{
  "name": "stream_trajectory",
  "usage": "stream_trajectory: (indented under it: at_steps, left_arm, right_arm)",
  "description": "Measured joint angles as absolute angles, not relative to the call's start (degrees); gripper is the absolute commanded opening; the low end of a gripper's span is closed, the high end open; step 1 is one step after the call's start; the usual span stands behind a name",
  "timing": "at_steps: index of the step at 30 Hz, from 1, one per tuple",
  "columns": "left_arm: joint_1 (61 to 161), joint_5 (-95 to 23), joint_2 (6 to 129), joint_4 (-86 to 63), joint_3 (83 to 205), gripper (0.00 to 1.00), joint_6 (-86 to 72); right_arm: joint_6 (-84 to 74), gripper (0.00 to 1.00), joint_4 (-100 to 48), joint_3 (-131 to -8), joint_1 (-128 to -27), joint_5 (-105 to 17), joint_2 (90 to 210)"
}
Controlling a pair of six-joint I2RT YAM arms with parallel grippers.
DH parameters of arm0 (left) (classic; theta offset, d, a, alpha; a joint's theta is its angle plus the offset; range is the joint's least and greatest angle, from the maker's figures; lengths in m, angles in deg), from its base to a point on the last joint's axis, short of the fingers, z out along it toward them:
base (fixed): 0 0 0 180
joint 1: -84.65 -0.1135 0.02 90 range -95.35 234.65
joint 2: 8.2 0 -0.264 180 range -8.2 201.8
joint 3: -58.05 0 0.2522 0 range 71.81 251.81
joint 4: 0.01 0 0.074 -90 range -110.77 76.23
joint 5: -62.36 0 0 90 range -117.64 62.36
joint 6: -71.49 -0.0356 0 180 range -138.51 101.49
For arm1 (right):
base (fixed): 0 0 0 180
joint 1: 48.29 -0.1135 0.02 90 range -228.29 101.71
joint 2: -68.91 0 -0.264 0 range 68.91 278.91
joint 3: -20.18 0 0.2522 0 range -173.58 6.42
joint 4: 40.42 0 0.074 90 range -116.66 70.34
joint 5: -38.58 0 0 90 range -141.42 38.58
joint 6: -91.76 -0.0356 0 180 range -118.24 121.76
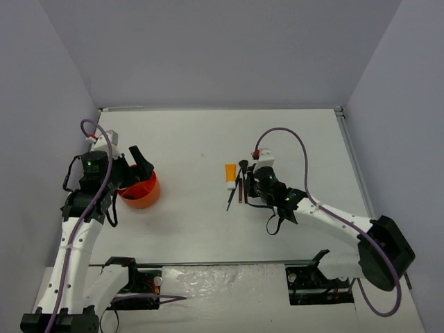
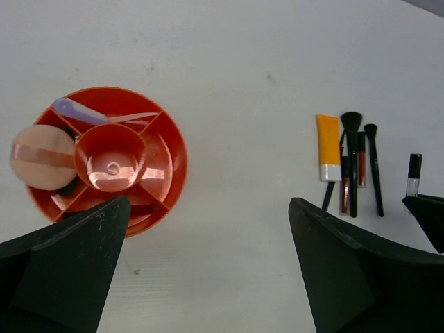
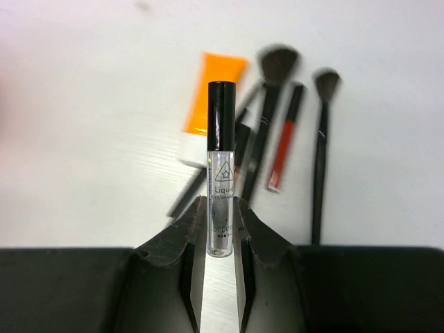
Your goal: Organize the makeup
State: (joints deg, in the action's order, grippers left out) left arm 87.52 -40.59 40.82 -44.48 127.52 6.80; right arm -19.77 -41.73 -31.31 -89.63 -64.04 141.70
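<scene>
The right gripper is clamped on the lower end of a clear lip gloss with a black cap, which sticks out past its fingertips over the table. Just beyond lie an orange-white tube, a big brush, a red lip gloss and a small brush, side by side. Well apart to the left, the left gripper hangs spread wide, holding nothing, over the orange tub. A pink puff rests at the tub's edge on something dark, perhaps a compact. A lilac spatula lies in another section.
</scene>
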Motion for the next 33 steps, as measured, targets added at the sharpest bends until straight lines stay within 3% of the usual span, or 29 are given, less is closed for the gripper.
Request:
stream_trajectory:
  at_steps: [8,15,19,28,33]
  left_arm:
    - [93.88,-51.79,40.66,-34.73,127.07,0.97,17.65]
    - [106.81,-50.15,43.11,-29.32,127.2,0.97,21.01]
    - [111.94,-47.02,46.24,-27.25,127.64,0.92,21.6]
    - [118.59,-43.07,51.16,-24.05,127.86,0.66,22.28]
    - [121.61,-41.4,53.29,-23.03,128.77,0.41,22.37]
  right_arm:
    - [-12.83,0.0,-55.11,-26.8,-92.18,-50.34,130.9]
    - [-10.16,0.0,-64.16,-25.57,-94.7,-40.33,131.78]
    - [-9.9,0.0,-68.16,-25.57,-95.63,-37.53,132.98]
    - [-9.66,0.0,-71.74,-25.61,-97.15,-35.36,135.1]
    - [-9.66,0.0,-72.98,-25.61,-97.34,-35.26,135.34]
